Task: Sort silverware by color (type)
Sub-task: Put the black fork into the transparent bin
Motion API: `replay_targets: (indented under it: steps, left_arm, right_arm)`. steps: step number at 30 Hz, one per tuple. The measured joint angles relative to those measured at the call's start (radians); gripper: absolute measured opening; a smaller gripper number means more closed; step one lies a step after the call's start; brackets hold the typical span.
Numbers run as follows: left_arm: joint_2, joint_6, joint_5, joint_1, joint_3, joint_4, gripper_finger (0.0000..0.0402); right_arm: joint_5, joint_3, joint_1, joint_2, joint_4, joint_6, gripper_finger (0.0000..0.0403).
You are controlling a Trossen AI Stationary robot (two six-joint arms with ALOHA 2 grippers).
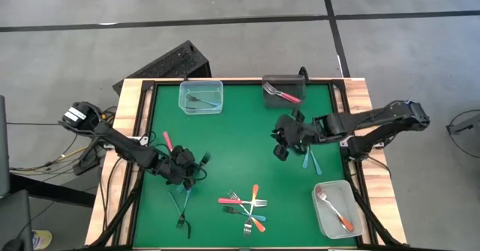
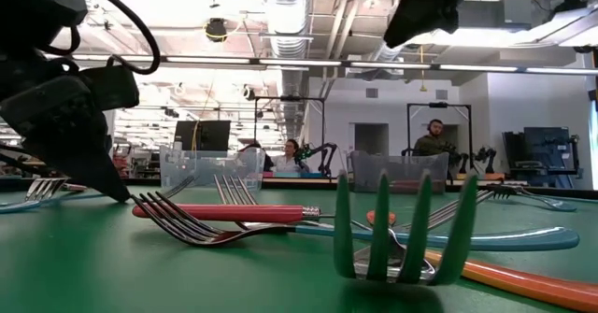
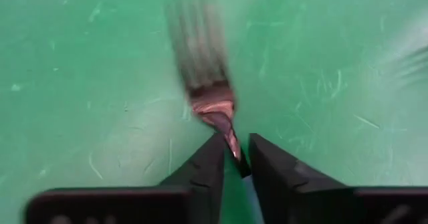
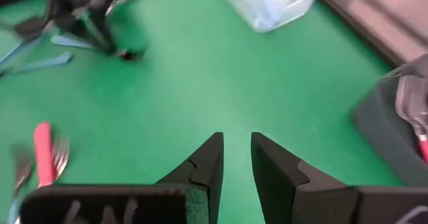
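Left hand (image 1: 182,177) pinches low, seemingly gripping; right hand (image 4: 235,158) hovers parted.

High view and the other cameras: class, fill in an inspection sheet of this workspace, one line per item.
Surface: scratched green mat in a wooden frame.
Job's things: colour-handled metal forks heaped mid-table, others loose. The clear plastic back tub, black tub and clear plastic right tub each hold a fork.
Clutter: nothing seen.
Grippers: left gripper jaws pinch a blurred metal fork. Right gripper jaws open, empty, above the mat.
Cables: thin floor cables left of the table.
Surroundings: grey floor, seated people beyond.
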Motion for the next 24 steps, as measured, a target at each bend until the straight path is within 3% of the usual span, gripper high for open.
replay_targets:
  steps: [2,4,10,18,24]
  left_arm:
    - [0.001,0.015,-0.010,0.000,-0.001,-0.001,0.0017]
    - [0.002,0.021,-0.020,-0.001,-0.001,0.000,0.0010]
    - [-0.011,0.102,-0.088,0.000,-0.005,0.055,0.0004]
    - [-0.116,0.478,-0.261,-0.010,0.091,0.119,0.0002]
    - [-0.121,0.738,-0.389,-0.011,0.111,0.390,0.0001]
  right_arm:
    - [0.085,0.000,0.040,0.029,-0.001,0.046,0.0103]
    - [0.139,-0.001,0.074,0.074,0.021,0.088,0.0103]
    - [0.139,-0.001,0.123,0.221,0.213,0.109,0.0103]
    - [0.112,-0.001,0.118,0.318,0.450,0.106,0.0103]
    - [0.065,0.000,0.111,0.387,0.786,-0.009,0.0103]
